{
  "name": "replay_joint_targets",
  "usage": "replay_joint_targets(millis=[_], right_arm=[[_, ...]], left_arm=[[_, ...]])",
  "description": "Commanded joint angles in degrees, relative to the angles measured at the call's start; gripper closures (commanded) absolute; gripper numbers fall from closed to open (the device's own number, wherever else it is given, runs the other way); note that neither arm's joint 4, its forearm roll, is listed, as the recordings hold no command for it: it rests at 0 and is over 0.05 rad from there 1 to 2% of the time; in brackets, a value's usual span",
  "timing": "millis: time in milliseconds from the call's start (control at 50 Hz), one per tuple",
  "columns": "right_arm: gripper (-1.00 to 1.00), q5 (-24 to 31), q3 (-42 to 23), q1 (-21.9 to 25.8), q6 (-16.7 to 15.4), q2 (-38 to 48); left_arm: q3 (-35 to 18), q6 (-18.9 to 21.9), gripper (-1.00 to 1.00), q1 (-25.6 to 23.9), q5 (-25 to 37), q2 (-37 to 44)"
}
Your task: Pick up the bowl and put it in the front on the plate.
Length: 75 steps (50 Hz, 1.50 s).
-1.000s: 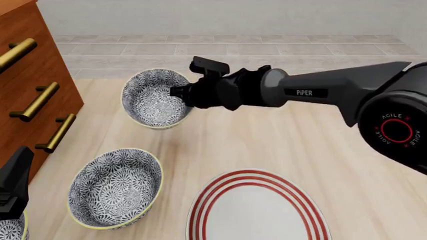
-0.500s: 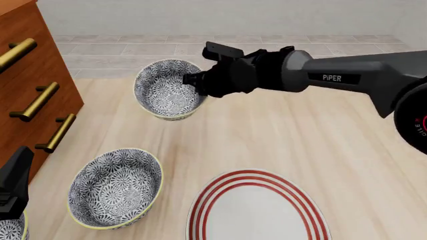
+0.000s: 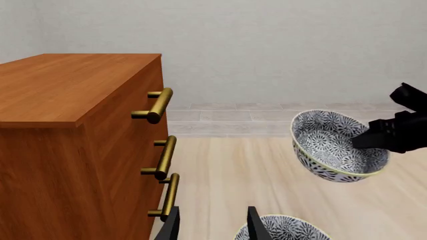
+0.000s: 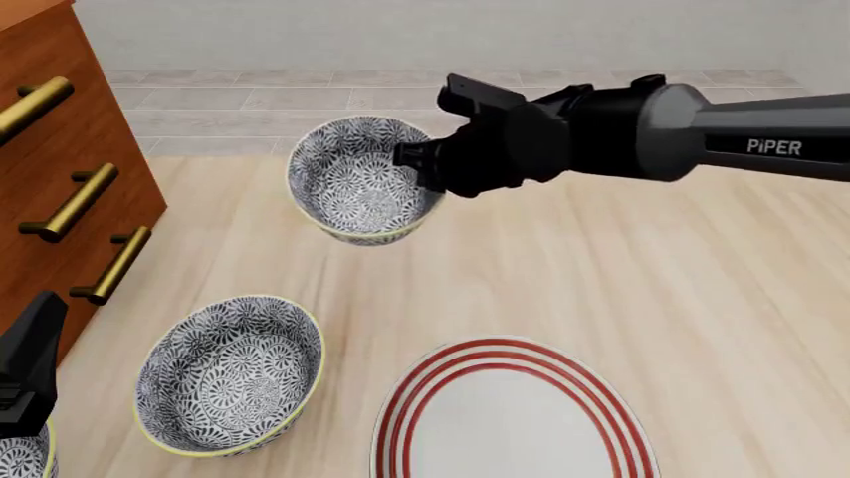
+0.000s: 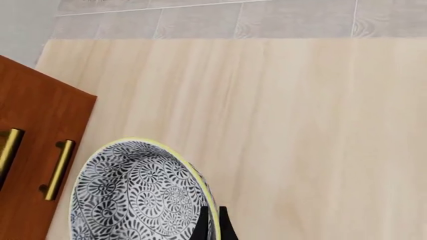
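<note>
The bowl (image 4: 356, 181), grey-and-white flowered with a pale yellow rim, hangs tilted above the back of the table. My right gripper (image 4: 414, 164) is shut on its right rim; in the right wrist view the fingertips (image 5: 202, 223) pinch the rim of the bowl (image 5: 133, 195). The left wrist view shows the same bowl (image 3: 333, 145) in the air. The plate (image 4: 512, 418), white with red rings, lies flat at the front, right of centre and well below the bowl. My left gripper (image 3: 213, 226) stands open at the front left with nothing between its fingers.
A second patterned bowl (image 4: 233, 373) sits on the table at the front left, beside the plate. Part of a third bowl (image 4: 19, 460) shows at the bottom left corner. A wooden dresser (image 4: 67, 169) with brass handles lines the left side.
My right gripper has carried the bowl to the right and a little upward, off the table. The left arm, the plate and the other bowls have not moved.
</note>
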Motion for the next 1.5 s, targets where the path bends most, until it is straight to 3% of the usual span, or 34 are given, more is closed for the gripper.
replay_joint_targets(millis=[20, 740, 1500], right_arm=[[1.00, -0.05, 5.16, -0.84, 0.77, -5.35], [1.00, 0.23, 21.00, -3.67, 1.87, -19.97], [1.00, 0.90, 37.47, -3.42, 5.11, -35.19]], left_arm=[[0.00, 0.00, -1.00, 0.00, 0.00, 0.00], [0.00, 0.00, -1.00, 0.00, 0.00, 0.00], [0.00, 0.00, -1.00, 0.00, 0.00, 0.00]])
